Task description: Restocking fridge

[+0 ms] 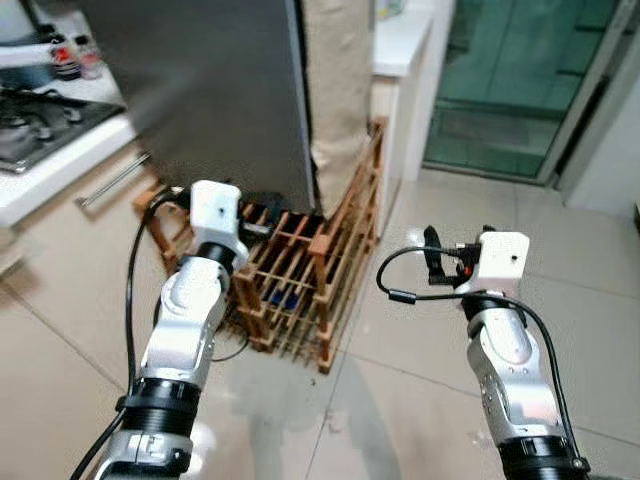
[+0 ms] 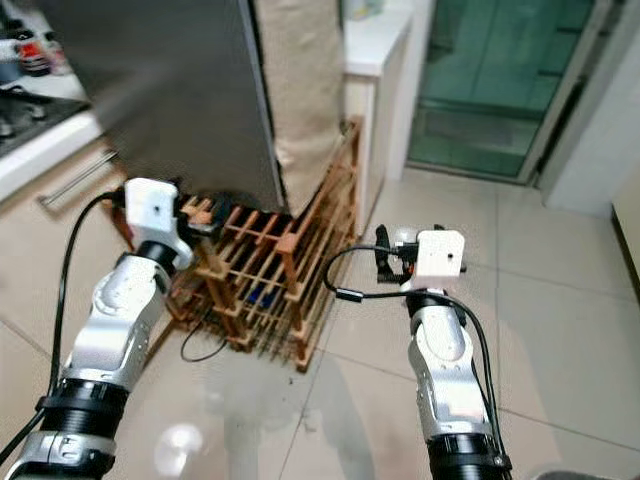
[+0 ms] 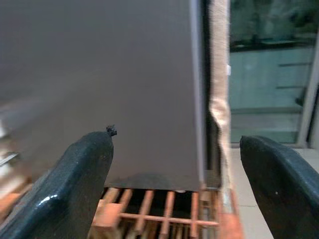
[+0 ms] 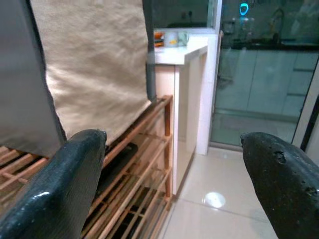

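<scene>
The fridge [image 1: 220, 100] is a tall dark grey body straight ahead, its front blurred, with a beige cloth [image 1: 340, 90] hanging down its right side. It stands on a low wooden slatted rack [image 1: 300, 285]. My left gripper [image 3: 174, 164] is raised close to the fridge's lower front, just above the rack, open with nothing between its fingers [image 3: 79, 184]. My right gripper [image 4: 174, 169] hovers over the tiled floor to the right of the rack, level with the cloth-covered side, also open and empty. Its black fingers [image 1: 435, 262] point ahead, past the rack.
A gas stove [image 1: 40, 120] and a white counter with a drawer handle [image 1: 110, 180] lie to the left, with bottles [image 1: 70, 55] behind. A white cabinet [image 1: 400, 70] stands right of the fridge, and a glass sliding door [image 1: 510, 80] beyond it. Open tiled floor [image 1: 560, 280] spreads to the right.
</scene>
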